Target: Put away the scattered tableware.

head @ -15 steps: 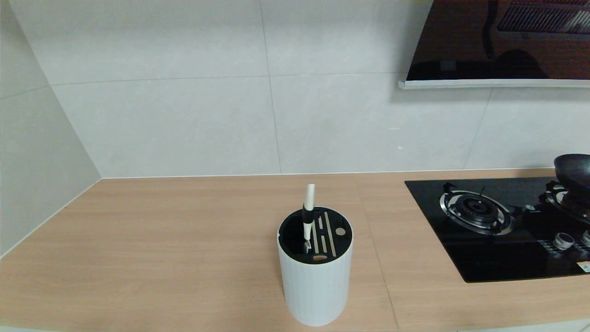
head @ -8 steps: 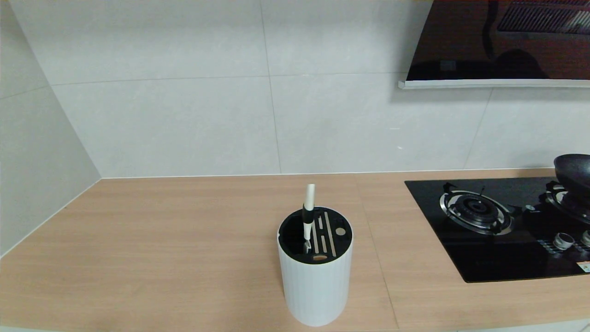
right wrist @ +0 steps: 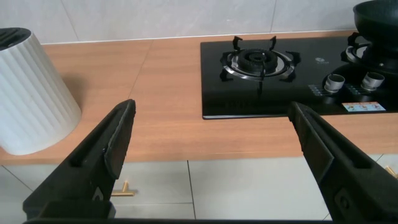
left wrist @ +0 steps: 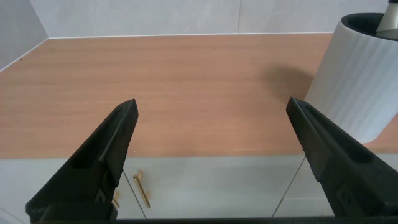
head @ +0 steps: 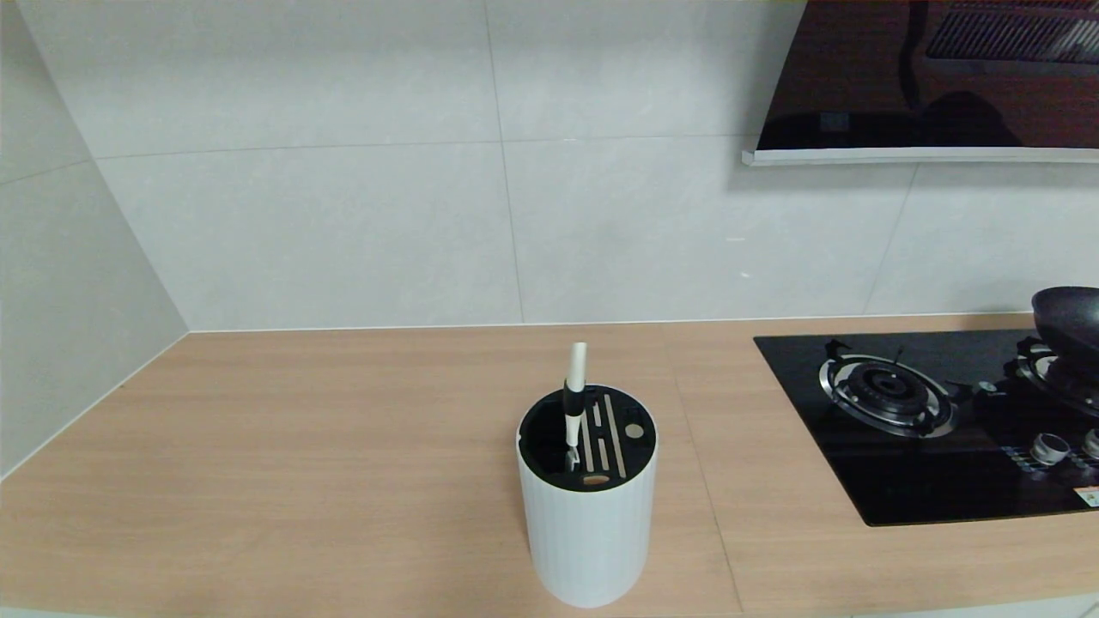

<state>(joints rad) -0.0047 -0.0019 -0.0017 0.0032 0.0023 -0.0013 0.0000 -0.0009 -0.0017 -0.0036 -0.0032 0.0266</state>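
The white ribbed holder (head: pixel 588 532) stands at the lower centre of the head view, near the front edge of the wooden surface (head: pixel 300 446). One white-handled utensil (head: pixel 573 386) stands upright in the open compartment of its black top. The left claw (left wrist: pixel 211 109) and the right claw (right wrist: pixel 211 107) are both spread wide and hold nothing, hanging just off that front edge on either side of the holder. The main risk is probably the holder itself. It is tall and close to the edge, so a sideways brush from either claw could tip it or push it off. The protruding handle could also snag a passing finger, and a wide swing on the right could strike the hob (head: pixel 910 429).
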